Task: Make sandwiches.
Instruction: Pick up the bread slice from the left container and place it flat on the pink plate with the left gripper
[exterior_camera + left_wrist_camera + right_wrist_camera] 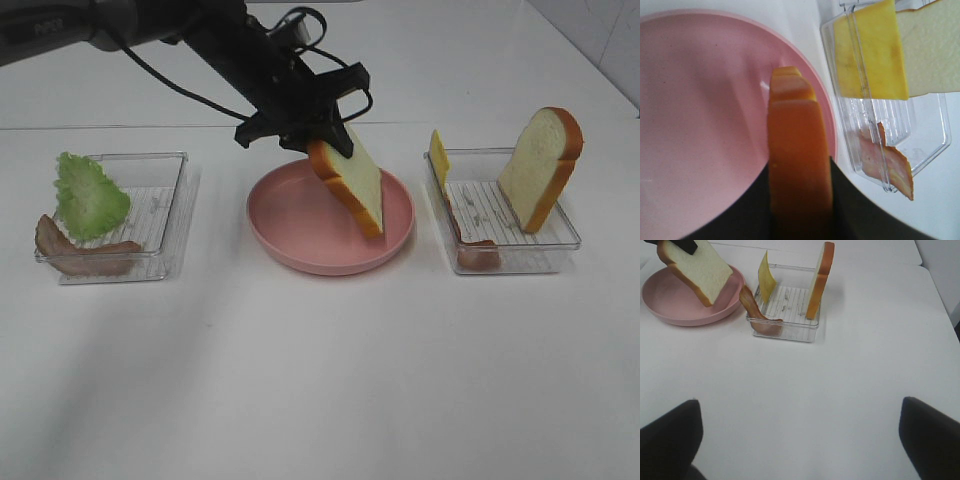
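Bread slice (pixel 355 185) tilted over plate (pixel 290 250), clamped in left hand (pixel 322 135); right hand (pixel 799 401) spread wide.

R end effector (pixel 799 401) gaping; tray (pixel 795 333) holds bread slice (pixel 820 280), cheese (pixel 766 275), bacon (pixel 752 307).

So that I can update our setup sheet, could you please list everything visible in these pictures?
held bread slice: one, white with orange-brown crust, tilted over the plate
standing bread slice: one, same colours, upright in the right tray
cheese slice: one, yellow, leaning in the right tray
right bacon strip: one, brown, at the right tray's edge
left bacon strip: one, brown, left tray
lettuce leaf: one, green, left tray
plate: one, pink, centre
left tray: one, clear
right tray: one, clear
table: one, white
left gripper: black, shut on the held bread slice
right gripper: black, open, over bare table
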`<state>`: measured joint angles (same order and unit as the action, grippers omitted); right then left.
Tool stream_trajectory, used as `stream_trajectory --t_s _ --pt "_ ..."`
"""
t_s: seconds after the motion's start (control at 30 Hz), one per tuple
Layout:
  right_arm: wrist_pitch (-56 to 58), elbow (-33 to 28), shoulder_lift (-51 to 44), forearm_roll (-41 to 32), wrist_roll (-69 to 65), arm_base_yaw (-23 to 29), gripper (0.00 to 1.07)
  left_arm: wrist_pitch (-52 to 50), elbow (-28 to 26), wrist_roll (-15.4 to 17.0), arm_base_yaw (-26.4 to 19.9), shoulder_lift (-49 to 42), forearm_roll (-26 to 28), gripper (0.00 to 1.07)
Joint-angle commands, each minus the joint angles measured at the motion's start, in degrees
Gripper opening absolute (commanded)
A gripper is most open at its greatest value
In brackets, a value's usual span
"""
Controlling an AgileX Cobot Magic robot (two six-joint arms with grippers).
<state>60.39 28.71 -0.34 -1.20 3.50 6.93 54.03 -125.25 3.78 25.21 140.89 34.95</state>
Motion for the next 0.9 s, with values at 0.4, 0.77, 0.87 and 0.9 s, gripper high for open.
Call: stream_trajectory --t_s 0.4,0.77,0.87,0.9 --pt "-0.29 0.0 -1.26 0.23 -0.17 0.06 0.98 -2.75 0.11 3.15 0.97 3.78 0.0 0.0" --pt "-0.29 0.0 -1.26 0.23 -0.17 0.06 0.98 6.07 -8.37 4.24 0.92 3.78 -9.0 0.74" --pt "-0.29 0.0 -1.26 0.23 -0.17 0.06 0.98 7.96 -9.4 5.21 0.92 3.78 -10.43 0.76" --pt "-0.29 0.0 -1.26 0.23 -0.17 0.06 0.98 11.17 -11.0 6.53 0.92 3.78 -13.75 0.81"
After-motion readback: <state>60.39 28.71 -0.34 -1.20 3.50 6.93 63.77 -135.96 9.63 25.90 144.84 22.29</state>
